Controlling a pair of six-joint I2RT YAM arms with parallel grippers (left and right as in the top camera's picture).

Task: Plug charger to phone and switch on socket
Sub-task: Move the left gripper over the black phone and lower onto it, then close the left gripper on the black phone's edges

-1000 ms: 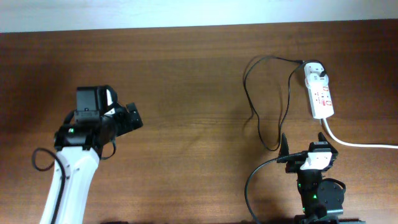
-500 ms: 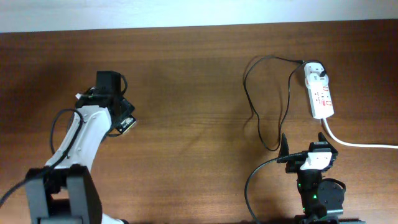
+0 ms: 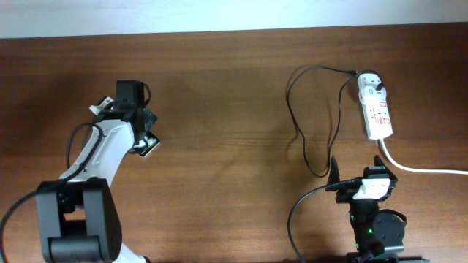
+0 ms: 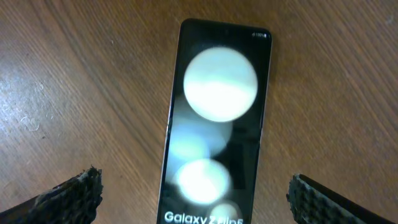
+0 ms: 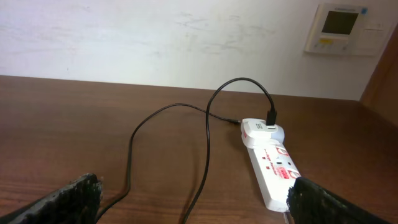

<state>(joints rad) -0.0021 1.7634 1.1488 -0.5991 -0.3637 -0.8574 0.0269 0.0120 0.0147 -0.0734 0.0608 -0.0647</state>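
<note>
- The left end effector is over the left part of the table. Its fingers are wide apart and hold nothing.
- The phone shows best in the left wrist view. From above, the arm hides part of it.
- The phone lies flat, face up, between the two fingers and touches neither. Its long side points away from the end effector, with the letters at the near end.
- The charger loops on the right part of the table. Its white plug sits in the far end of the socket.
- The socket runs from far to near.
- The right end effector is near the socket's close end. Its fingers are apart and empty.
</note>
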